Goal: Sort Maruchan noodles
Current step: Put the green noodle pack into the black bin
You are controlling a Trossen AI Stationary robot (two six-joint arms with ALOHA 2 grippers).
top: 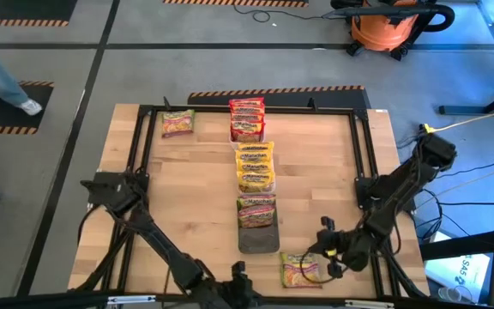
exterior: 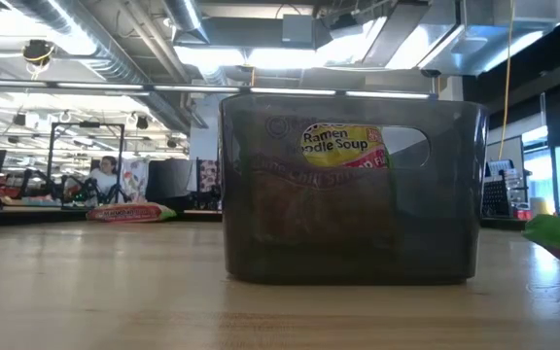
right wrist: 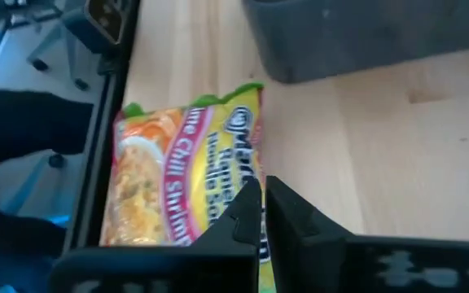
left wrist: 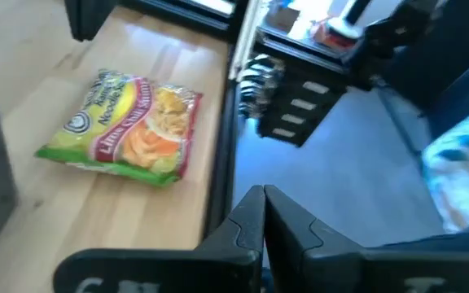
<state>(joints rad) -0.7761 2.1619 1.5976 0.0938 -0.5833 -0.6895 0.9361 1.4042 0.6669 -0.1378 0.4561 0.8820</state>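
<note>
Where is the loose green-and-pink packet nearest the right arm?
In the high view, the green-and-pink packet lies flat at the table's near edge, right of the dark tray, beside the right tool.

"Ramen Noodle Soup" reads on the yellow-and-red packet [exterior: 343,146] seen through the dark translucent bin [exterior: 261,224]. "Lime Chili Shrimp" (partly cut off) stands in pink on the green-and-pink packet [right wrist: 186,175] by the table edge; its smaller print stays illegible.
</note>
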